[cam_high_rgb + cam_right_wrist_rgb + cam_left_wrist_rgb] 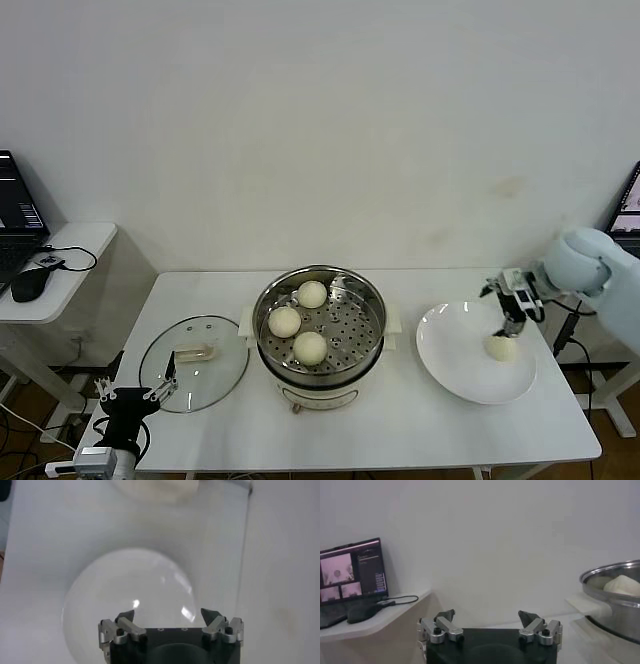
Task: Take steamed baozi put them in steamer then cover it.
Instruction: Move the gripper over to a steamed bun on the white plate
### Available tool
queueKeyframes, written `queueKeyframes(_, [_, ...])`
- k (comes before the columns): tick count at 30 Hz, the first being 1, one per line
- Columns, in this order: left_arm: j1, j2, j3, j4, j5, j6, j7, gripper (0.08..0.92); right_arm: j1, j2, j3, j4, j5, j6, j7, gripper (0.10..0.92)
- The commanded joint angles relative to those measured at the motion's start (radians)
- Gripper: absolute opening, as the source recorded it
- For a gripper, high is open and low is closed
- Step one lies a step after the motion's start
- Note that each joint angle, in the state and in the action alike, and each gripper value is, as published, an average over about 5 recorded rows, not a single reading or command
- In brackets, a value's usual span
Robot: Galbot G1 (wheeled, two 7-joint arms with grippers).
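Note:
The steamer stands at the table's middle with three baozi in its tray: one at the back, one on the left, one at the front. The fourth baozi lies on a white plate at the right. My right gripper hangs open just above and behind that baozi, holding nothing. Its wrist view shows the open gripper over the plate, with the baozi hidden. The glass cover lies flat left of the steamer. My left gripper is parked open off the table's front left corner.
A side table at the left holds a laptop and a mouse. Another screen stands at the far right. The left wrist view shows its gripper, the pot rim and the laptop.

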Motion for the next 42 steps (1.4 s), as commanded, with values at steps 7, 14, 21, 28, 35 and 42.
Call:
queueKeyframes(7, [0.014, -0.002, -0.016, -0.002, 0.000, 0.000, 0.000, 0.823, -0.335, 0.093, 0.296, -0.246, -0.216, 0.027, 0.019, 0.823])
queueKeyframes(14, [0.020, -0.004, -0.025, 0.000, -0.002, 0.000, 0.000, 0.823, -0.323, 0.182, 0.301, -0.320, -0.249, 0.039, 0.038, 0.823])
queueKeyframes(21, [0.018, -0.005, -0.028, 0.004, -0.002, 0.000, 0.001, 0.823, -0.315, 0.239, 0.296, -0.374, -0.274, 0.048, 0.045, 0.823])
queueKeyframes(28, [0.012, -0.007, -0.027, 0.011, -0.004, 0.001, 0.001, 0.823, -0.303, 0.262, 0.293, -0.401, -0.293, 0.052, 0.046, 0.814])
queueKeyframes(35, [0.011, -0.009, -0.027, 0.014, -0.004, 0.001, 0.001, 0.823, -0.295, 0.267, 0.291, -0.411, -0.293, 0.051, 0.043, 0.735])
queueKeyframes(42, [0.012, -0.012, -0.027, 0.010, -0.003, 0.000, 0.000, 0.823, -0.287, 0.264, 0.291, -0.410, -0.291, 0.052, 0.038, 0.687])
